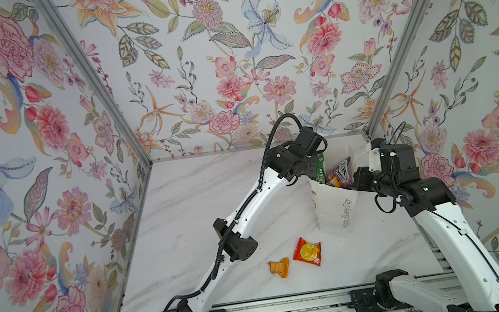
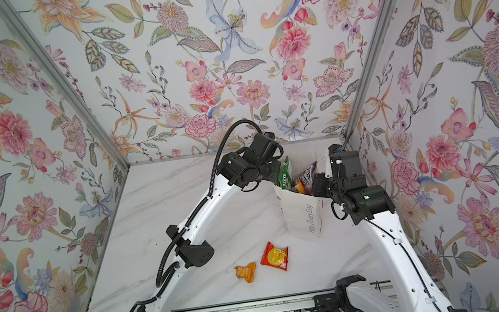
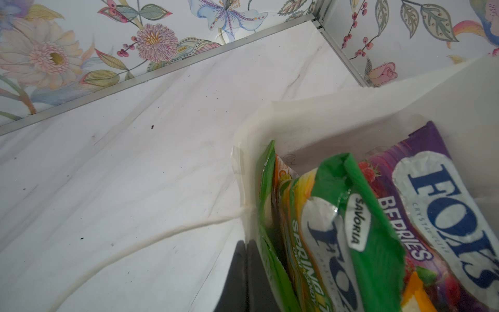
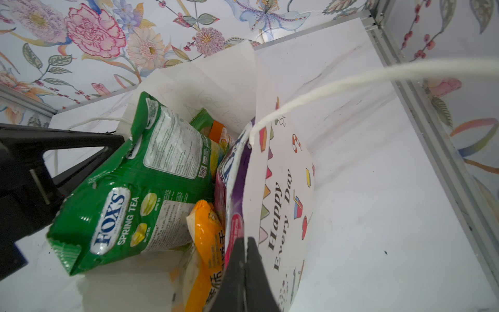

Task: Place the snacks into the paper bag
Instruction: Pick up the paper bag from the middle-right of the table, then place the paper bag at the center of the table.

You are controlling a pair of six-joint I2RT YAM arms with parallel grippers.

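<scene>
The white paper bag (image 1: 336,214) (image 2: 300,219) stands at the back right of the table with its mouth held apart. My left gripper (image 3: 246,243) is shut on the rim of its left wall (image 3: 310,121). My right gripper (image 4: 246,240) is shut on the printed right wall (image 4: 283,162). Several snacks stick out of the bag: a green FOX'S packet (image 4: 121,210) (image 3: 378,243), a purple FOX'S packet (image 3: 432,189) (image 1: 342,167) and an orange packet (image 4: 208,235). On the table lie a red-orange sachet (image 1: 307,251) (image 2: 274,256) and a small orange-wrapped bar (image 1: 279,268) (image 2: 246,272).
The bag's white cord handles hang outward, one (image 3: 135,243) over the table by my left gripper and one (image 4: 378,75) by my right. The floral back wall and right wall with metal rails (image 1: 377,105) stand close to the bag. White marble tabletop (image 1: 199,210) spreads to the left.
</scene>
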